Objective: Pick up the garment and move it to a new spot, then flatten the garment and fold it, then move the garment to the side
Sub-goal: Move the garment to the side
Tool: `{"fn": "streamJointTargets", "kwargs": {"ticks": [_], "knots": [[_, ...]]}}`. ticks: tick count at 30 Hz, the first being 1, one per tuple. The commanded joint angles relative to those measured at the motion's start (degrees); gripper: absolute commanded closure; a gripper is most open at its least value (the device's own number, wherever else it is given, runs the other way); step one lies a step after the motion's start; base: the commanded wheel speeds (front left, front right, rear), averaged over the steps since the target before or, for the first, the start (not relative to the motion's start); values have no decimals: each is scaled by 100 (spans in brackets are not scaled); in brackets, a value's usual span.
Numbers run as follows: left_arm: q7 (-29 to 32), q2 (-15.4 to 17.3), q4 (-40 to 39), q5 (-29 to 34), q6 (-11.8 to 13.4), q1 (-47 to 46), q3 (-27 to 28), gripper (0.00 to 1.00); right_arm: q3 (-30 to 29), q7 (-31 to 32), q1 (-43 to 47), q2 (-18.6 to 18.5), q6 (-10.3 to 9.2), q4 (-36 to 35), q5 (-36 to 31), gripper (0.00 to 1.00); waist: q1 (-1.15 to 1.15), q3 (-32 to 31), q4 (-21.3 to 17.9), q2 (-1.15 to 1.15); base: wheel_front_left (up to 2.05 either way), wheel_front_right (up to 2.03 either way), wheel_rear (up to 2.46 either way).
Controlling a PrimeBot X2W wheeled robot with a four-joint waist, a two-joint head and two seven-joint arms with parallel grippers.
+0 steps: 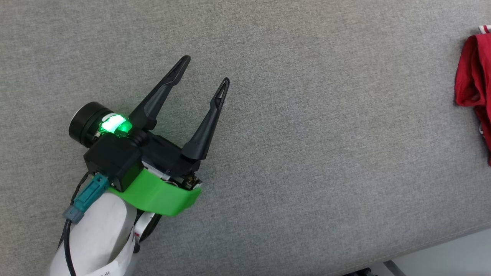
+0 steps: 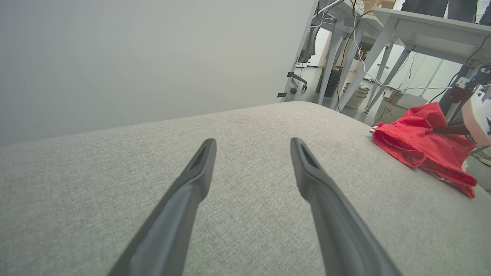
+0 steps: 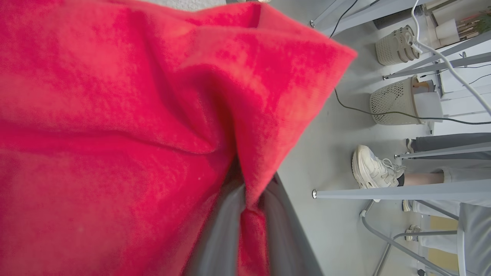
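- Head view. We see the left gripper (image 1: 206, 69) poised over the grey fabric surface (image 1: 307, 161). Its two dark fingers are spread wide with nothing between them, and a green light (image 1: 113, 124) glows at its wrist. The garment (image 1: 470, 76), bunched red cloth with a scrap of red-white striped trim, lies at the far right edge, well apart from that gripper.
- Left wrist view. We look along the parted, empty fingers across the surface. The garment sits crumpled near the surface's right edge, where dark fingers enter its folds beside a pale forearm (image 2: 477, 115). Grey desk legs (image 2: 368, 57) and cables stand behind.
- Right wrist view. We find the right gripper (image 3: 247, 199) closed on a fold of the red garment, pinched between its fingers and draped across most of the view. To the right are the floor, two mesh baskets (image 3: 391, 103) and a person's pale shoe (image 3: 370, 166).
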Motion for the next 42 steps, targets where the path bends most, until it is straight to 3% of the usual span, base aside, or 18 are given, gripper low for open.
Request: {"fn": "streamJointTargets", "kwargs": {"ticks": [1,2,7,12,21,31,35,42], "knots": [[-13,23,7,5,36,-48,10,0,-53,-96,-125,46,-4,71,-53,37,-1,-30,32,0,0,0,0],[-28,19,44,-4,42,-29,8,0,-62,-150,-140,65,-4,125,-105,0,-1,-71,48,0,0,0,0],[-118,-29,285,-59,66,67,-5,0,-142,-320,-194,79,-4,262,-246,0,-1,-373,111,0,0,0,0],[-275,-170,781,-214,117,325,53,0,-131,-548,-193,150,-4,96,-204,0,-1,-1069,210,0,0,0,0],[-387,-408,1533,-441,290,948,473,0,14,-837,165,638,-4,-1300,455,0,-1,-2270,466,0,0,0,0],[-394,-717,1860,-466,422,1641,830,0,-319,-955,1840,1871,-4,-3150,1067,0,-1,-3153,918,0,0,0,0],[-394,-871,1902,-471,509,1809,1055,0,-391,-1057,2488,2313,-4,-3713,821,0,-1,-3289,1078,0,0,0,0],[-395,-1108,2056,-394,502,2119,1431,0,-360,-1376,3339,3107,-4,-4079,611,0,-1,-3480,1232,0,0,0,0]]}}
